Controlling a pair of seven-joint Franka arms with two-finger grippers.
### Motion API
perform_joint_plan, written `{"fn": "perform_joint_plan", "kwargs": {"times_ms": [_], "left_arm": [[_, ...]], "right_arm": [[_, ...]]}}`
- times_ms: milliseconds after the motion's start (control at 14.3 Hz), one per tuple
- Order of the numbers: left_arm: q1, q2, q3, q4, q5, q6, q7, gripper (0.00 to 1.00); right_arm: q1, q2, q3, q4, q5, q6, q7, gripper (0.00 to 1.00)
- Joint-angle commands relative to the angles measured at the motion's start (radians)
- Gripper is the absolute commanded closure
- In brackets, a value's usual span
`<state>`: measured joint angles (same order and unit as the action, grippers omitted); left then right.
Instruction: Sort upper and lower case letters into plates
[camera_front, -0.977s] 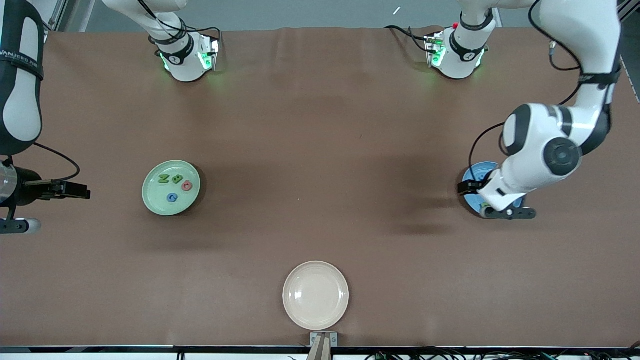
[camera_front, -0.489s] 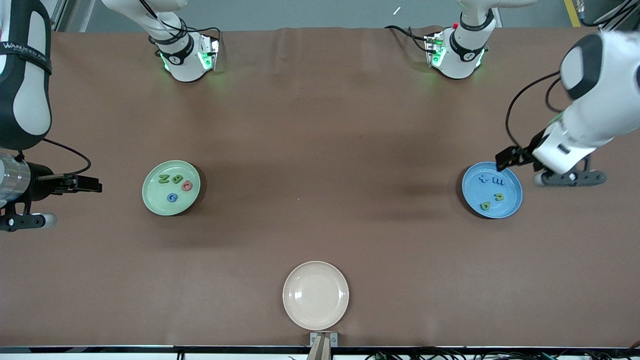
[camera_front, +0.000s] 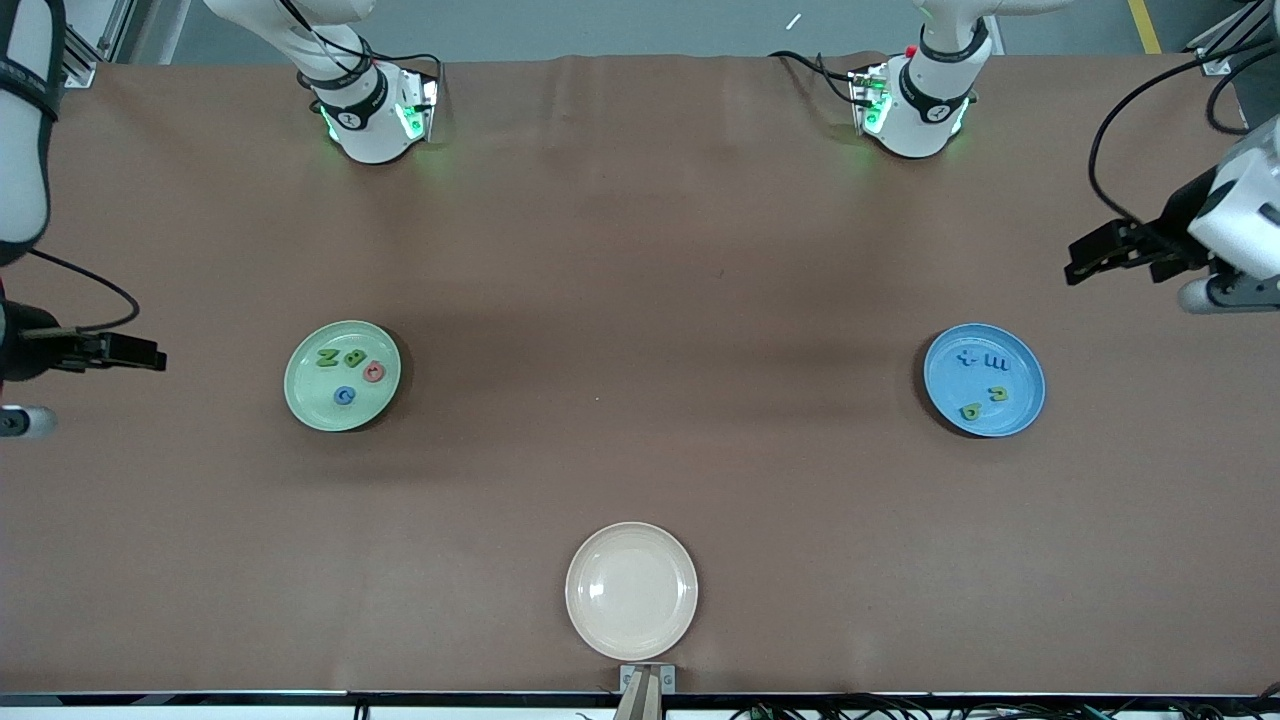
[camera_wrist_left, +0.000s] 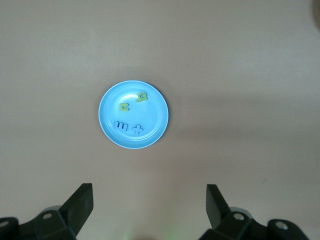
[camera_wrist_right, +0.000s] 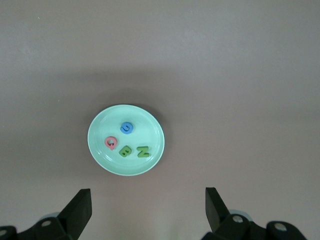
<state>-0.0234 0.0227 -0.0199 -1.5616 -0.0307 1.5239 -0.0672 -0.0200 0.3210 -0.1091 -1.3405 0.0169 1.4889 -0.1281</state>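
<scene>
Left pincer (camera_wrist_left: 147, 207) now off sky-blue plate (camera_front: 1030, 385)

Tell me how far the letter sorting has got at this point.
It looks finished. The pale green plate holds four capitals: N, B, a pink piece and G. The sky blue plate holds four small letters. The cream plate holds nothing. Both the left pincer and right pincer are open, carrying nothing, near the table's ends. No letter lies loose.
</scene>
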Motion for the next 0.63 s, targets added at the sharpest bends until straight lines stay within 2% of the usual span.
{"fn": "perform_joint_plan", "kwargs": {"times_ms": [0, 349, 559], "left_arm": [[0.031, 0.016, -0.002, 0.072, -0.008, -0.057, 0.040, 0.01], [0.033, -0.003, 0.003, 0.071, -0.006, -0.056, 0.047, 0.01], [0.033, -0.001, 0.003, 0.071, -0.005, -0.050, 0.047, 0.01]], "right_arm": [[-0.008, -0.132, 0.011, -0.133, 0.000, 0.010, -0.002, 0.00], [0.000, -0.296, 0.014, -0.299, -0.003, 0.033, -0.004, 0.00], [-0.005, -0.353, 0.014, -0.350, -0.006, 0.054, -0.007, 0.00]]}}
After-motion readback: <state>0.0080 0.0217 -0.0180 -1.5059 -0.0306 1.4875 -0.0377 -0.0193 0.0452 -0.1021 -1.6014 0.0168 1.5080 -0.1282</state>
